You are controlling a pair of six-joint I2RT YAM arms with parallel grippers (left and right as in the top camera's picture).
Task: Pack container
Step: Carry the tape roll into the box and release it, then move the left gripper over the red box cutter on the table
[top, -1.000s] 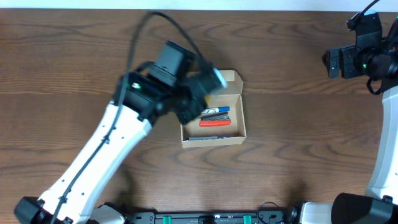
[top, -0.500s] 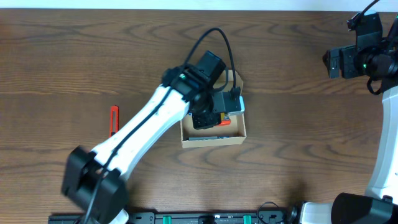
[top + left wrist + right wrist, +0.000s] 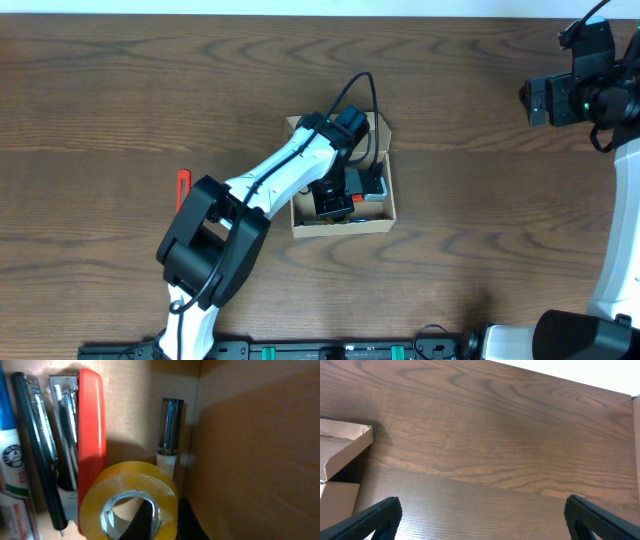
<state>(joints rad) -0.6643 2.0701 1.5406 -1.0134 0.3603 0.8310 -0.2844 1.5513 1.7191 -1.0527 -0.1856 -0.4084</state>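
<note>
Dark wood table [image 3: 100,80] fills my overhead feed, with the box [image 3: 388,215] at centre, flap open. My left arm [image 3: 265,185] covers most of it. The right gripper [image 3: 487,520], fingers spread wide and empty, hangs well apart at the far edge. The box lies straight under my left gripper [image 3: 167,522], so I judge release is downward, beside the wall. Only the wrist feed shows that gripper pinching a tape roll [image 3: 130,480], one finger through the ring, with pens [image 3: 37,450] lying parallel. Only overhead shows a red box cutter outside.
</note>
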